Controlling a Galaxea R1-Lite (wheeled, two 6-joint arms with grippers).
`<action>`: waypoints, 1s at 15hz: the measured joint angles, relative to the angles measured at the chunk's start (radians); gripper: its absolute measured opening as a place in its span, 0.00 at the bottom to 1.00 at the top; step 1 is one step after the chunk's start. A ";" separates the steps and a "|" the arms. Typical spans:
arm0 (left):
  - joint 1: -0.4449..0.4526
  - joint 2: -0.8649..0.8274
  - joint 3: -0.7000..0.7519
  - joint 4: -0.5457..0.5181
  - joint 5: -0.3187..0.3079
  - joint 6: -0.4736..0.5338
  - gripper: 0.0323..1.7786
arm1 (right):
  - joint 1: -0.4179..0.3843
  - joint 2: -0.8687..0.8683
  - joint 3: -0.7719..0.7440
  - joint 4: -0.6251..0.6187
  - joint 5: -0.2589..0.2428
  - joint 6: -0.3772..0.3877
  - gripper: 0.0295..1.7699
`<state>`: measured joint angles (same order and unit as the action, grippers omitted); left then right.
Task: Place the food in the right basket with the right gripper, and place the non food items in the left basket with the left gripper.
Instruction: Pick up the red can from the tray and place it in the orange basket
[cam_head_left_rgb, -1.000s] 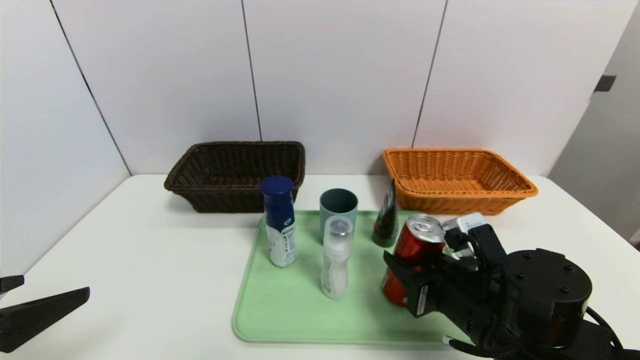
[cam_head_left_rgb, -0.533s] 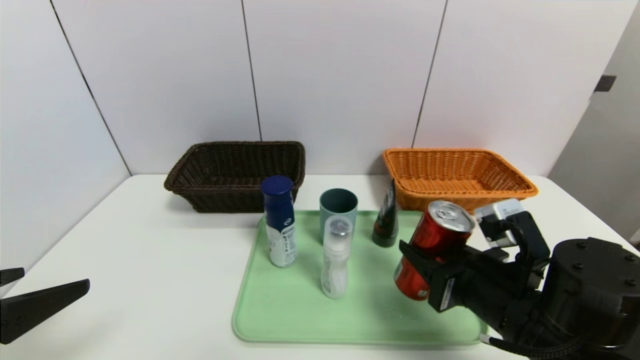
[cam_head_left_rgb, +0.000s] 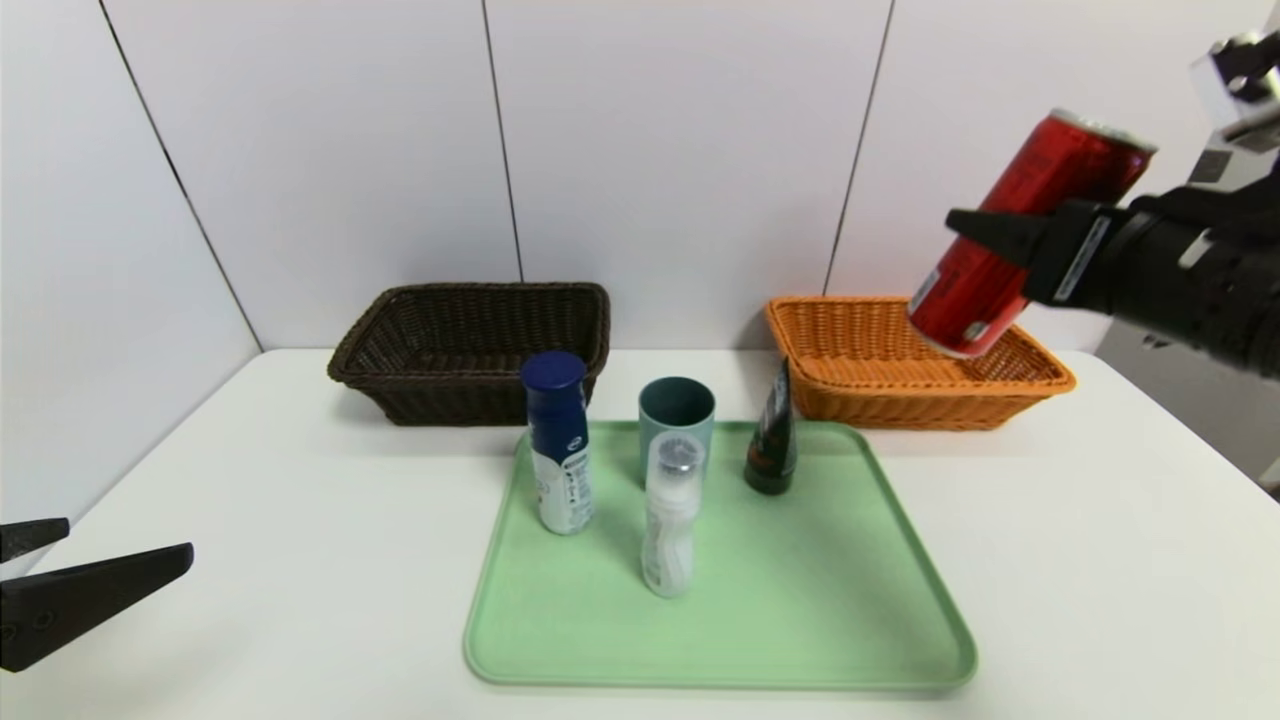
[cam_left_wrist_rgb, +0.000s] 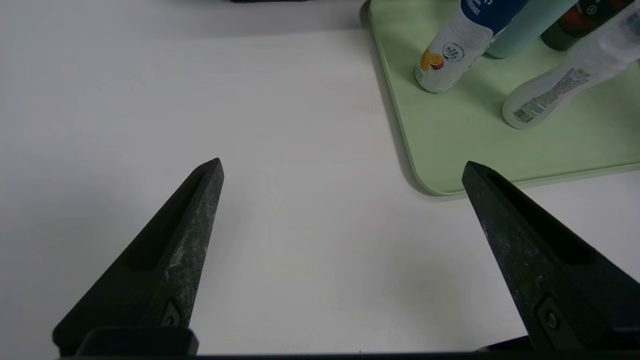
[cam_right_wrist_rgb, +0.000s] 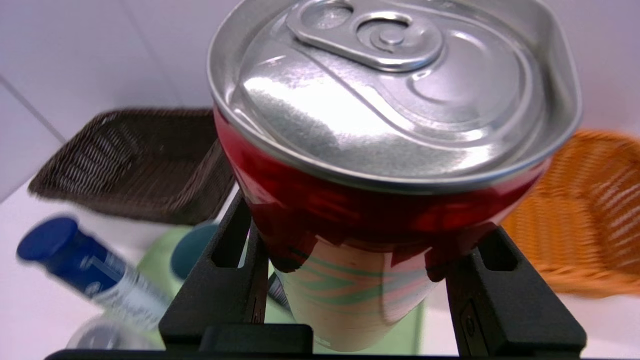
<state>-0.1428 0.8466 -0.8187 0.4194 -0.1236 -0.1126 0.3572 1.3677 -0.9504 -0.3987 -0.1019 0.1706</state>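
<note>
A: Where is the can (cam_head_left_rgb: 1020, 232) held relative to the orange basket (cam_head_left_rgb: 1040, 380)?

B: It is carried high in front of the basket, not yet over it, pinched at mid-body by the right gripper (cam_head_left_rgb: 985, 232). Its long axis is tilted, silver top up and away to the right, base lowest. A move forward, a lowering and a release over the basket floor are judged to be what remains for this item.

A: And the other arm?

B: The left gripper (cam_left_wrist_rgb: 342, 170) is parked low, well to the left of the tray (cam_head_left_rgb: 900, 640), jaws spread wide with nothing between them. It is the nearer arm to the brown basket (cam_head_left_rgb: 400, 380).

A: What is left on the tray?

B: The blue-capped bottle (cam_head_left_rgb: 558, 440), the cup (cam_head_left_rgb: 677, 415), the clear bottle (cam_head_left_rgb: 670, 515) and the tube (cam_head_left_rgb: 772, 440), all upright.

A: Can any writing be read?

B: None legibly. A small fruit picture and a round mark are seen low on the blue-capped bottle, and a barcode on the clear bottle.
</note>
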 joint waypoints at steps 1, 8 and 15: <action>-0.003 0.002 0.000 -0.001 0.000 0.000 0.95 | -0.068 0.014 -0.077 0.078 0.040 -0.002 0.53; -0.009 0.016 -0.008 -0.005 -0.001 -0.001 0.95 | -0.267 0.306 -0.357 0.049 0.082 -0.037 0.53; -0.009 0.019 -0.014 -0.005 -0.001 -0.004 0.95 | -0.365 0.588 -0.517 0.010 0.066 -0.080 0.53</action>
<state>-0.1519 0.8657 -0.8332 0.4147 -0.1251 -0.1164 -0.0081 1.9555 -1.4677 -0.3887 -0.0360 0.0902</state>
